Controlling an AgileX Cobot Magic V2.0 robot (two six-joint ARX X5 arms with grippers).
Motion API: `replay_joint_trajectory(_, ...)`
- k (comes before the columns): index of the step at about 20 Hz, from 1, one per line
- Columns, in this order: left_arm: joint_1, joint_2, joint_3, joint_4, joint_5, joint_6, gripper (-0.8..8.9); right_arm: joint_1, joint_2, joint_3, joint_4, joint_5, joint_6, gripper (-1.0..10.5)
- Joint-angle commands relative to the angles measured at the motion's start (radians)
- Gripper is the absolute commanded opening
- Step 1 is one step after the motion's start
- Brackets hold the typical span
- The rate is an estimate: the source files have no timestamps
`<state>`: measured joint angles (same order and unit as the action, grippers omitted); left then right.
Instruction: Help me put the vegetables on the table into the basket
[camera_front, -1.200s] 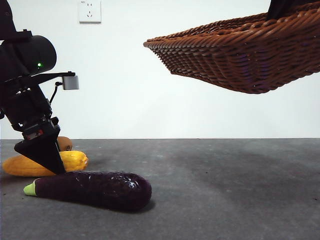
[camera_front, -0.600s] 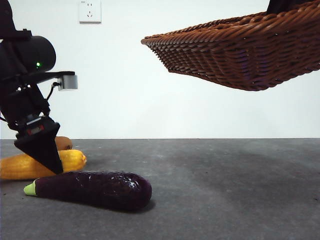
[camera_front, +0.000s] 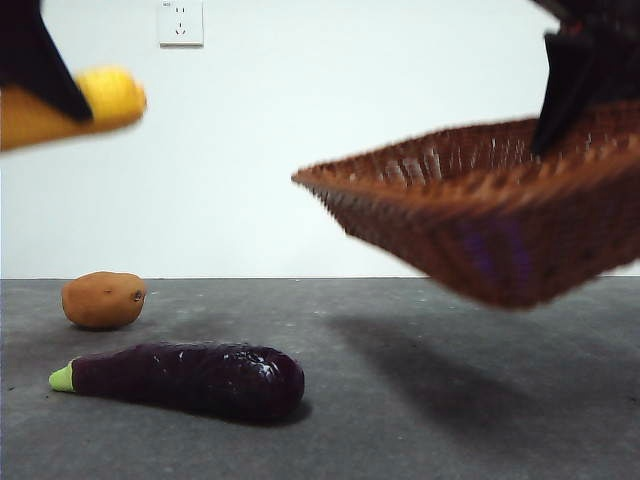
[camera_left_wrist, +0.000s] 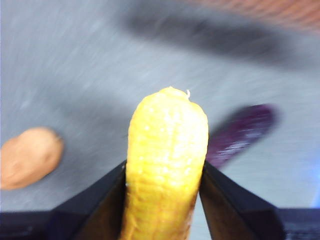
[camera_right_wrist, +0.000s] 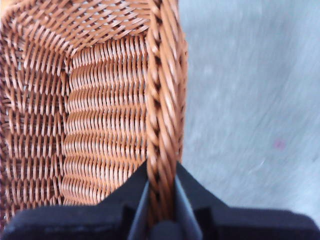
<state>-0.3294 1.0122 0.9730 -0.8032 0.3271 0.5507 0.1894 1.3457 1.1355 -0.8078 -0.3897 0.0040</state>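
Observation:
My left gripper (camera_left_wrist: 162, 187) is shut on the yellow corn cob (camera_left_wrist: 167, 165), held high at the upper left of the front view (camera_front: 70, 112). On the table (camera_front: 420, 400) lie the dark-purple eggplant (camera_front: 185, 378) and, behind it, the brown potato (camera_front: 102, 299); both also show below the corn, the eggplant (camera_left_wrist: 242, 132) and the potato (camera_left_wrist: 29, 157). My right gripper (camera_right_wrist: 161, 200) is shut on the braided rim of the wicker basket (camera_right_wrist: 75, 115), which hangs tilted in the air at the right (camera_front: 490, 225). Nothing shows inside the basket.
A white wall with a power socket (camera_front: 180, 22) stands behind the table. The basket casts a shadow on the table (camera_front: 440, 370) under it.
The left gripper has lifted the corn from the table to the upper left, uncovering the potato. The basket has come lower and tilted more.

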Motion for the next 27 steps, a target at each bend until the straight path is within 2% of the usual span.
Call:
replay_joint_trajectory(1, -0.072, -0.084, 0.0, -0.016, 0.005, -0.125, -0.08, 0.004, 0.0, -0.058, 0.067, -0.03, 0.077, -0.1)
replay_joint_trajectory(4, -0.2, -0.127, 0.0, 0.03, -0.024, -0.251, -0.08, 0.051, 0.0, -0.103, 0.124, -0.029, 0.132, -0.1)
replay_joint_trajectory(6, -0.31, -0.1, 0.0, 0.094, -0.058, -0.322, -0.08, 0.119, 0.0, -0.11, 0.168, 0.0, 0.175, -0.1)
replay_joint_trajectory(9, -0.475, 0.018, 0.0, 0.215, -0.121, -0.402, -0.08, 0.216, 0.0, -0.11, 0.227, 0.032, 0.24, -0.1)
replay_joint_trajectory(12, -0.583, 0.183, 0.0, 0.344, -0.125, -0.442, -0.08, 0.275, 0.0, -0.11, 0.265, 0.057, 0.283, -0.1)
replay_joint_trajectory(16, -0.634, 0.349, 0.0, 0.454, -0.145, -0.496, -0.08, 0.282, 0.0, -0.11, 0.261, 0.068, 0.284, -0.1)
replay_joint_trajectory(22, -0.639, 0.415, 0.0, 0.492, -0.143, -0.528, 0.01, 0.283, 0.0, -0.11, 0.27, 0.068, 0.283, -0.1)
replay_joint_trajectory(23, -0.639, 0.415, 0.0, 0.497, -0.136, -0.528, 0.29, 0.283, 0.0, -0.11, 0.27, 0.068, 0.281, -0.1)
replay_joint_trajectory(24, -0.639, 0.415, 0.0, 0.505, -0.137, -0.528, 1.38, 0.283, 0.0, -0.11, 0.27, 0.068, 0.28, -0.1)
replay_joint_trajectory(26, -0.639, 0.415, 0.0, 0.505, -0.136, -0.528, 4.27, 0.283, 0.0, -0.11, 0.269, 0.067, 0.28, -0.1)
replay_joint_trajectory(27, -0.641, 0.415, 0.0, 0.505, -0.135, -0.528, 4.67, 0.283, 0.0, -0.11, 0.269, 0.067, 0.28, -0.1)
